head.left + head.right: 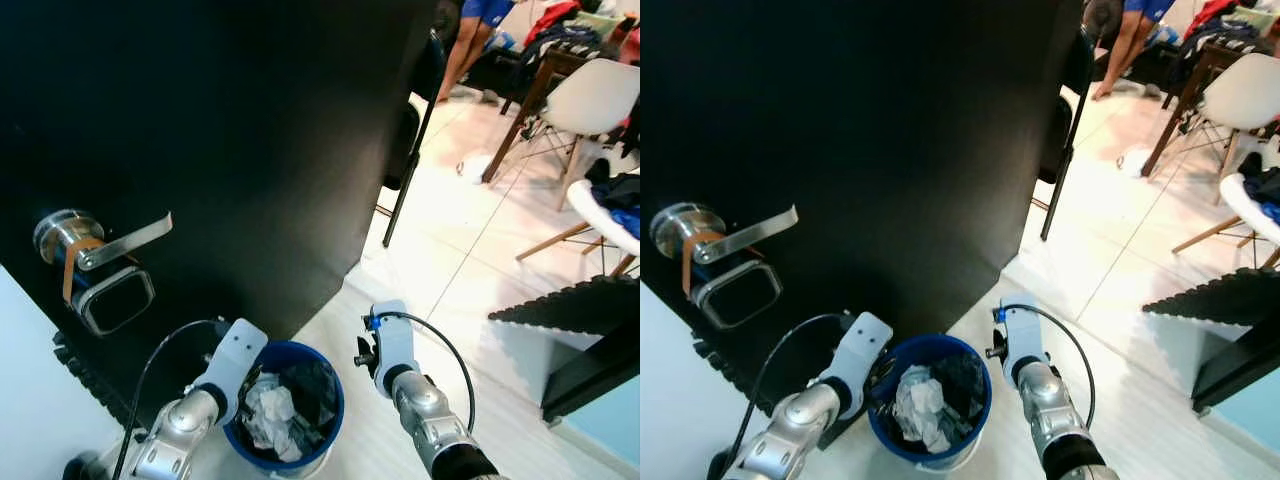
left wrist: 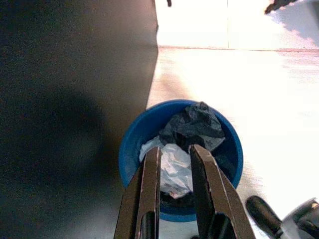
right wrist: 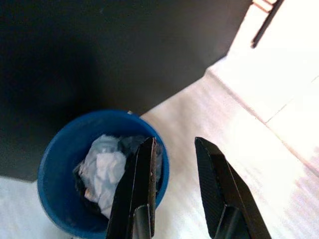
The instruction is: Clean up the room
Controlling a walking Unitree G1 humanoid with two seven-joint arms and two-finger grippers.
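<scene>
A large black door (image 1: 230, 150) takes up the left and centre of the head views, standing open over a pale floor (image 1: 440, 270). On the door's left edge sits a silver lever handle (image 1: 100, 243) with a brown strap around its base and a dark rounded plate just below it. Low in the scene, the robot's left arm reaches forward, and its left gripper (image 2: 173, 162) hangs directly above a round blue bin (image 1: 330, 395) that stands on the floor just beside the door's bottom corner. In the left wrist view its two black fingers (image 2: 148, 184) are slightly parted with a narrow gap between them, and nothing is held. The bin holds crumpled white paper (image 1: 268, 410) and a dark crumpled bag (image 2: 193, 124). To the right of the bin, the right gripper (image 3: 172, 164) hovers over the bare floor beside the bin's rim, its fingers spread moderately apart and empty; one finger overlaps the bin's edge in the right wrist view. Further right, in the bright tiled room beyond, stand a black chair frame (image 1: 405, 170), a white chair (image 1: 595, 100) beside a dark wooden table (image 1: 545, 70) piled with clothes, and a person's bare legs (image 1: 462, 50) near the top. At the far right, a black ridged mat (image 1: 570, 305) lies on the floor.
</scene>
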